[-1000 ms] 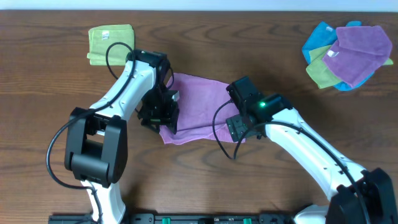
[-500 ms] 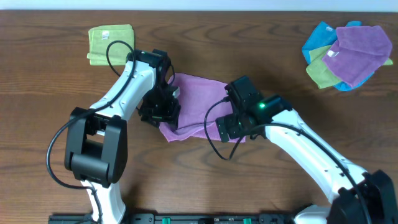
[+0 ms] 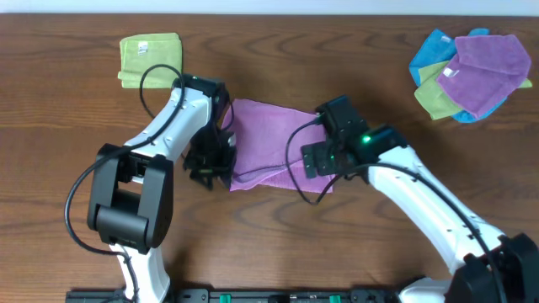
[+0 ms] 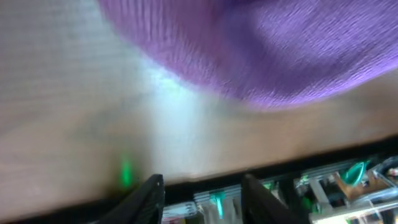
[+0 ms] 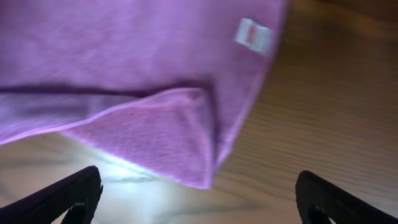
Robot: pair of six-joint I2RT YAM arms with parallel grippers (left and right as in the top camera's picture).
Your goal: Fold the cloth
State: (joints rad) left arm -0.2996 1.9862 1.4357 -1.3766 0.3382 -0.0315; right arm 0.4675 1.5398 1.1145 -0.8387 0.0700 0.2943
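The soft pinkish-purple microfibre cloth point(image 3: 268, 139) was judged best pinched at a corner; the left end effector point(image 4: 202, 182) and right end effector point(image 5: 199, 193) were found open, empty.

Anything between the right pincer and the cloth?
Nothing visible. The right pincer stands open right at the folded corner of the cloth; the cloth and table show around it. The cloth pile and green cloth lie well away.

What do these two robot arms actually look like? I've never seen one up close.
The left arm and right arm are slim white tubes with chunky black joints; a thin black cable loops off each. The left gripper and right gripper are black, each with two dark tapered fingers. A small green light glows near the right arm's wrist.
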